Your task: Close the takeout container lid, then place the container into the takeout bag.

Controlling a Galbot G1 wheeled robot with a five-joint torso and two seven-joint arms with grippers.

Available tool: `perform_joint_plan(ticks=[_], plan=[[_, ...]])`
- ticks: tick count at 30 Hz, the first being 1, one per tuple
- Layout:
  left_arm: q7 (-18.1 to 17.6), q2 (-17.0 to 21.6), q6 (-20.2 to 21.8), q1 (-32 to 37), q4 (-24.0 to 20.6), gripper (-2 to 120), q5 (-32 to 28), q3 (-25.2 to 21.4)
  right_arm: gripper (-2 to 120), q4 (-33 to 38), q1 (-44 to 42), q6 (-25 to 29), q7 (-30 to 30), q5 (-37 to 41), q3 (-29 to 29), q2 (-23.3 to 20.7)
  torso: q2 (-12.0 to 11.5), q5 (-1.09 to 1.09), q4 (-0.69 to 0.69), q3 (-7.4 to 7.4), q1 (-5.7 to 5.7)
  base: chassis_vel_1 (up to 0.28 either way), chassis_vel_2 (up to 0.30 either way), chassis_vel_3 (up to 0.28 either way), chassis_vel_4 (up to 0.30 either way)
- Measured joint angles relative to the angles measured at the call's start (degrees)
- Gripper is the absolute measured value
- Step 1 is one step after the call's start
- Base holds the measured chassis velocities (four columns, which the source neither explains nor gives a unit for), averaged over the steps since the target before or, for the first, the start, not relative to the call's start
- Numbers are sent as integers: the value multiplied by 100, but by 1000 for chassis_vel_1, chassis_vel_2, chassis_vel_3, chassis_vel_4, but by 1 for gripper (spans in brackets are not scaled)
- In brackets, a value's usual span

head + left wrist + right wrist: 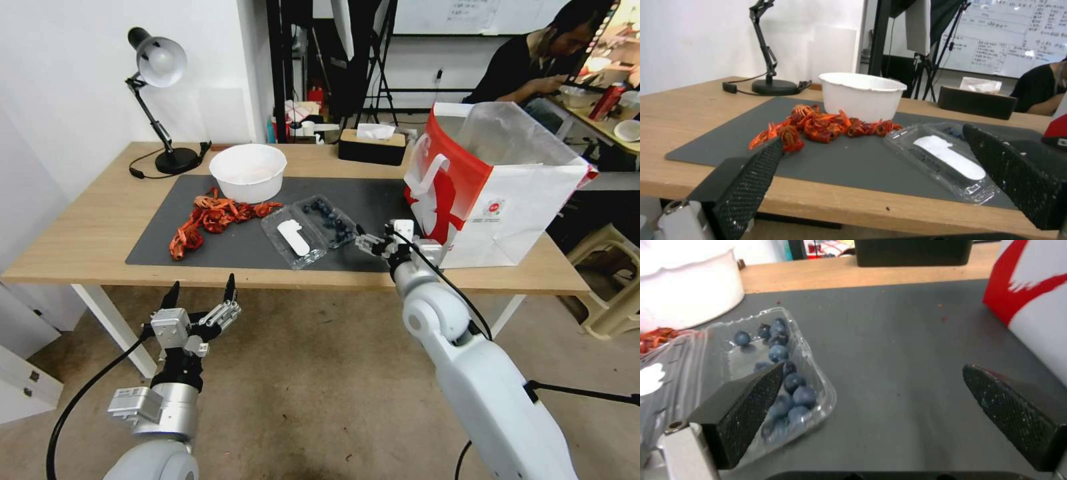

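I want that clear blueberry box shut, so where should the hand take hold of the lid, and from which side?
Probably the lid's free long edge, the one farthest from the blueberry tray. The lid lies flat, open, white label up, hinged along the tray, so lifting that outer edge swings it over. It faces the table's front left, nearer the left hand, which is open in front of the table edge.

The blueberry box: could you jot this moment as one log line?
takeout container: open, on mat | lid: flat | right gripper: open, beside container | left gripper: open, off table | takeout bag: upright

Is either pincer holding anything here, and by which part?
Nothing is held. The left pincer and right pincer are open; the right one is beside the clear plastic clamshell container.
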Motion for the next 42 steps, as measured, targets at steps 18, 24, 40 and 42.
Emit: perform_joint_plan(ticks=[18,24,40,42], plan=[[-49,1,-70,-39,133,100,-3,-69,100,-429,744,-1330,510,366,-222,179,0,0,0,0,-3,0,0,0,0],[-56,1,-77,-61,147,100,-6,-62,100,-452,810,-1461,550,405,-196,140,0,0,0,0,-2,0,0,0,0],[-82,2,-116,-69,184,100,-15,-71,100,-407,728,-1458,580,422,-183,131,0,0,0,0,-1,0,0,0,0],[-83,2,-120,-76,192,100,-16,-71,100,-364,690,-1458,593,426,-168,118,0,0,0,0,-1,0,0,0,0]])
